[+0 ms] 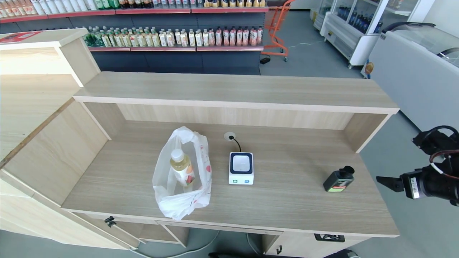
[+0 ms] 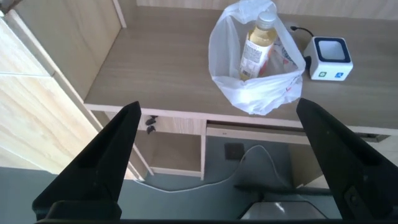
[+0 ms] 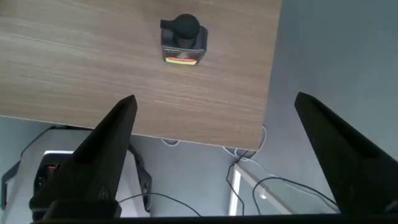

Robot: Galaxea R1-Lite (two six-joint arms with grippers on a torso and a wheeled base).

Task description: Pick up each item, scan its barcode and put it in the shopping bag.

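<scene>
Shopping bag (image 1: 172,204) on worktop (image 1: 287,200), mouth open, just left of scanner (image 1: 241,167); pale drink bottle (image 1: 182,168) upright inside. Dark squat bottle (image 1: 339,179) near worktop's right end, well apart from scanner, untouched. Right gripper (image 3: 221,162) beyond worktop's right edge, fingers (image 3: 99,155) spread, pinching nothing. Left gripper (image 2: 217,168) short of near edge, likewise spread and empty.
</scene>
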